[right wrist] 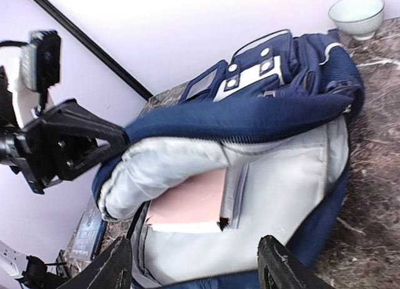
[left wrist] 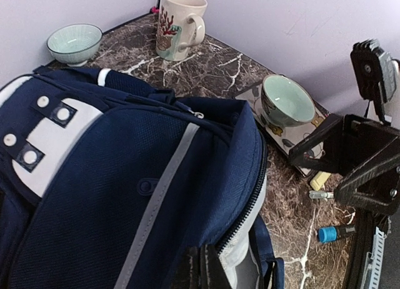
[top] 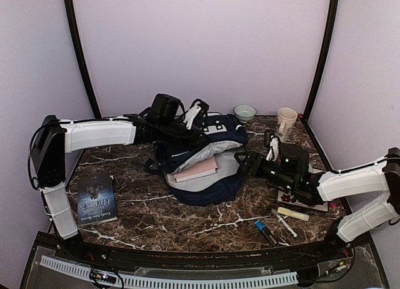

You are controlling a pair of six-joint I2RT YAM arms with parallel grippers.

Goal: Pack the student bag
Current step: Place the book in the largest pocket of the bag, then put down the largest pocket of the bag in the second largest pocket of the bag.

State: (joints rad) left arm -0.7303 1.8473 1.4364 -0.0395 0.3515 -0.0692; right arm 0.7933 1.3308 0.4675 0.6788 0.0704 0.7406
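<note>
The student bag point(top: 206, 176) lies in the middle of the table, navy with a white patch point(left wrist: 44, 139), its main compartment gaping toward the front. My left gripper point(left wrist: 203, 267) is shut on the zipper edge of the upper flap and holds it lifted; from above this gripper point(top: 184, 131) is over the bag's top. A pink book point(right wrist: 190, 201) sits inside against the pale grey lining. My right gripper point(right wrist: 194, 270) is open just outside the mouth, nothing between its fingers point(right wrist: 281, 267). Seen from above, the right gripper point(top: 240, 159) is at the bag's right rim.
A dark book point(top: 95, 198) lies at the front left. At the back right stand a pale bowl point(top: 244, 112) and a mug point(top: 286, 121). A second bowl point(left wrist: 286, 101) rests on a patterned board under my right arm. A yellow highlighter point(top: 292, 212), a blue marker point(top: 260, 226) and a pen point(top: 286, 225) lie front right.
</note>
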